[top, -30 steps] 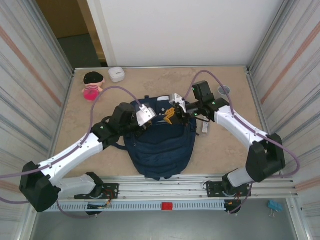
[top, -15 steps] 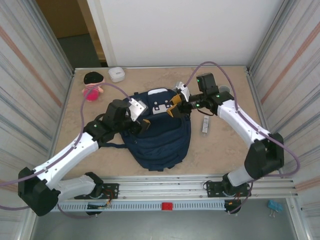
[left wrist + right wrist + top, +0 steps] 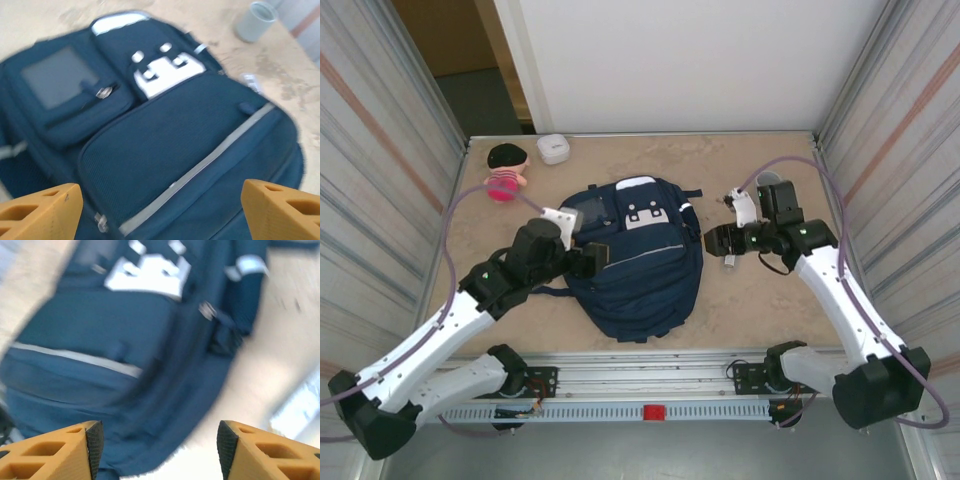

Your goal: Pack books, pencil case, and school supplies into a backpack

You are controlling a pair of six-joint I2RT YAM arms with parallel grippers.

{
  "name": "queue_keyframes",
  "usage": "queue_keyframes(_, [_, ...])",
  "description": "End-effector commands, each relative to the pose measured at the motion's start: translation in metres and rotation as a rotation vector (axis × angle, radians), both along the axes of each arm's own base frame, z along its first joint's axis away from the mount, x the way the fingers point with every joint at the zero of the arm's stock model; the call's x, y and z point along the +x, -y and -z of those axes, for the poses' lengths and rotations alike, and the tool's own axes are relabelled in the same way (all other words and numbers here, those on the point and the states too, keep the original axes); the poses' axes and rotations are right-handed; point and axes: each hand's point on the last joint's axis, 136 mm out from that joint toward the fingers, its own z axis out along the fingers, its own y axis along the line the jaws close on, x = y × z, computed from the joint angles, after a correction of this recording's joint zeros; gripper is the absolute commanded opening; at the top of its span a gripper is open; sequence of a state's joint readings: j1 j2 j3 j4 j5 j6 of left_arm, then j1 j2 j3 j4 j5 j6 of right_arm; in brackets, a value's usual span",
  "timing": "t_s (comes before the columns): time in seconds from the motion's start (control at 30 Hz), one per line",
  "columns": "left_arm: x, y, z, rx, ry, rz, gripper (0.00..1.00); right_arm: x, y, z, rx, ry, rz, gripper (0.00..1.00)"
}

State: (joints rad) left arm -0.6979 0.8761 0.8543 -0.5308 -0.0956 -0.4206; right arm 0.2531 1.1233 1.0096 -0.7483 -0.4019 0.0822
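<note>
At the two sides of the backpack, left gripper and right gripper stand wide and empty; the right one may pick the nearby silvery-white bar up.

Backpack mid-table; doll behind-left; cup behind-right.

Navy backpack flat, front pockets up; silvery-white bar just beside it
</note>
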Motion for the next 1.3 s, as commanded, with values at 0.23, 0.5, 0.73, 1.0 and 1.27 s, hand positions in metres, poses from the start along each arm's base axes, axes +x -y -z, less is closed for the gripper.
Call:
queue_keyframes(0.23, [-0.007, -0.059, 0.041, -0.041, -0.048, -0.292, 0.83, 0.023, 0.082, 0.116, -0.228, -0.443, 0.481, 0.67])
queue_keyframes(0.5, [-0.003, -0.064, 0.050, -0.006, -0.077, -0.316, 0.83, 0.057, 0.071, 0.147, -0.210, -0.539, 0.461, 0.65])
queue_keyframes(0.73, [0.005, -0.058, 0.052, 0.009, -0.088, -0.306, 0.83, 0.068, 0.071, 0.156, -0.290, -0.553, 0.456, 0.64])
queue_keyframes(1.0, [0.011, -0.052, 0.056, 0.025, -0.116, -0.292, 0.83, 0.070, 0.072, 0.182, -0.440, -0.576, 0.434, 0.59])
queue_keyframes(1.27, [0.013, -0.048, 0.054, 0.028, -0.117, -0.272, 0.82, 0.059, 0.083, 0.189, -0.512, -0.570, 0.442, 0.48])
